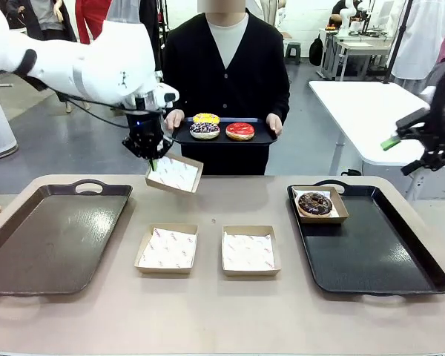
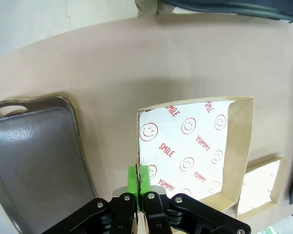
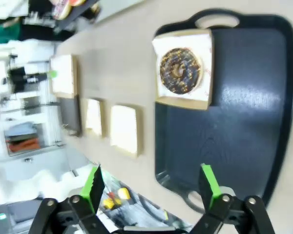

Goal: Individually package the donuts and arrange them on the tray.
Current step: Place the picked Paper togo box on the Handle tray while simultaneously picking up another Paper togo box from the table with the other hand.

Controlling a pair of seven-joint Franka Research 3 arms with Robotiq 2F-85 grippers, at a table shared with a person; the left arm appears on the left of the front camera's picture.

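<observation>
My left gripper [image 1: 153, 162] is shut on the rim of a paper-lined cardboard box [image 1: 174, 173], holding it tilted above the table's far middle. In the left wrist view the green pads [image 2: 133, 181] pinch the box [image 2: 195, 146] wall. A person holds a small dark tray [image 1: 263, 136] with the yellow donut [image 1: 205, 119], the white-purple sprinkled donut [image 1: 204, 130] and the red donut [image 1: 239, 130]. The chocolate donut [image 1: 315, 204] lies in a box [image 1: 339, 210] on the right black tray [image 1: 386, 259]. My right gripper [image 1: 411, 147] hangs open at the far right, high and to the right of that chocolate donut [image 3: 180, 69].
Two empty lined boxes [image 1: 167, 248] [image 1: 248, 251] sit side by side at the table's middle. An empty brown tray [image 1: 52, 237] lies at the left. The person stands at the table's far edge, hands on the small tray.
</observation>
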